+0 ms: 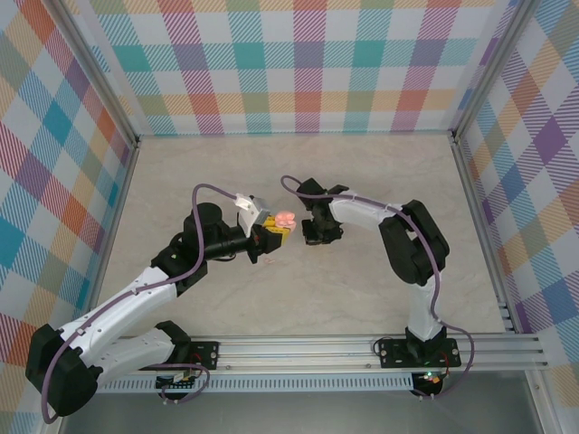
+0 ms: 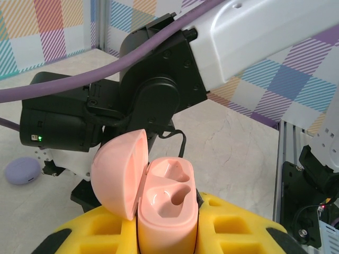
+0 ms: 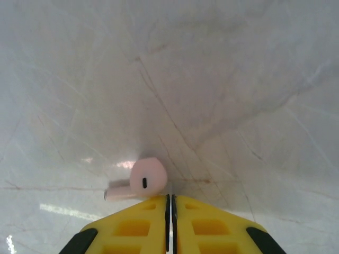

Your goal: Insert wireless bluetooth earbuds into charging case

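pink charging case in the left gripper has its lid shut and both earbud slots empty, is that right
No, the lid is open, as the left wrist view shows. The pink charging case is in the left gripper and both slots are empty.

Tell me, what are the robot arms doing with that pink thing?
The left gripper is holding a pink case with its lid flipped open, and both slots inside are empty. The right gripper is slightly open and points down at the table, where a pink earbud lies right by its fingertips. So no earbud is in the case yet. What looks like a purple case sits on the table further off.
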You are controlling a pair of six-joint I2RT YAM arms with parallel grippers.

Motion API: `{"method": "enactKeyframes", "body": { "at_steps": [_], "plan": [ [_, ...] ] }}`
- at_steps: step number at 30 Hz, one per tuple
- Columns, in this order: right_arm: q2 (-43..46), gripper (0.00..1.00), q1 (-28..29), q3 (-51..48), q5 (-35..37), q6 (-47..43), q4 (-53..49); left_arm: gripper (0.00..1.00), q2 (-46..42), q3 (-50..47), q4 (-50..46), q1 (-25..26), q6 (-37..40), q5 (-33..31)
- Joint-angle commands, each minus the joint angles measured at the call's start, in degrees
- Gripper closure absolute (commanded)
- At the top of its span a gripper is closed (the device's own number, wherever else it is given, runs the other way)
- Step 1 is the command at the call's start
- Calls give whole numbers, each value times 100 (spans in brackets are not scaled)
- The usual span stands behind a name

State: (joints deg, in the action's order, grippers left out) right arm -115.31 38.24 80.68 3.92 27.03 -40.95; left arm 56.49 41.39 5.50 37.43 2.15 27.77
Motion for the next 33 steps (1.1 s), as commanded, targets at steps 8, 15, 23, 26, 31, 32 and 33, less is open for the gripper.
{"method": "enactKeyframes", "body": {
  "at_steps": [8,15,23,26,31,32,33],
  "plan": [
    [-331,88,-8,495,263,-93,-371,86,-105,-52,-43,80,67,-7],
    [-309,87,-10,562,306,-198,-380,86,-123,-60,-49,80,58,-8],
    [145,81,-48,484,135,-172,-356,86,-224,-82,-75,79,65,-17],
    [180,70,-71,517,-91,-92,-319,86,-235,-86,-75,80,60,-7],
    [3,58,-69,719,-236,232,-421,86,-259,-109,-66,80,57,-5],
    [-49,56,-70,774,-264,286,-457,86,-256,-119,-66,78,64,-4],
    [-115,56,-66,842,-290,347,-494,86,-261,-116,-62,80,61,-8]
  ]
}}
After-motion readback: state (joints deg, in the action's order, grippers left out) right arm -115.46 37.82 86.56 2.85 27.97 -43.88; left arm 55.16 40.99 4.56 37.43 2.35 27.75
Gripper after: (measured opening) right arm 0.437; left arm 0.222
